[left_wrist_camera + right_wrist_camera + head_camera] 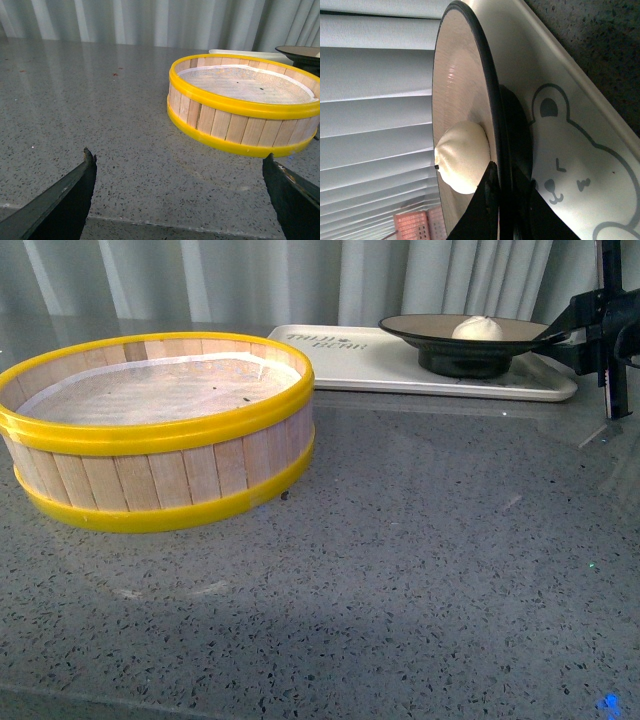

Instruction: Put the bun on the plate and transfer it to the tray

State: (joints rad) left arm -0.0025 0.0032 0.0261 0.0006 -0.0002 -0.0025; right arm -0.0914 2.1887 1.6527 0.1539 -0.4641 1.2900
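Observation:
The white bun (477,328) lies in the black-rimmed beige plate (430,328), which stands on the cream tray (370,360) at the back right. My right gripper (560,337) is shut on the plate's right rim. In the right wrist view the fingers pinch the rim (496,150) with the bun (462,157) right beside them and the tray's bear print (570,165) under the plate. My left gripper (177,175) is open and empty, low over the bare counter, apart from everything.
A large wooden steamer basket with yellow bands (160,430) stands at the left, at the right in the left wrist view (245,105). The grey speckled counter (400,560) stretches across the front. White curtains hang behind.

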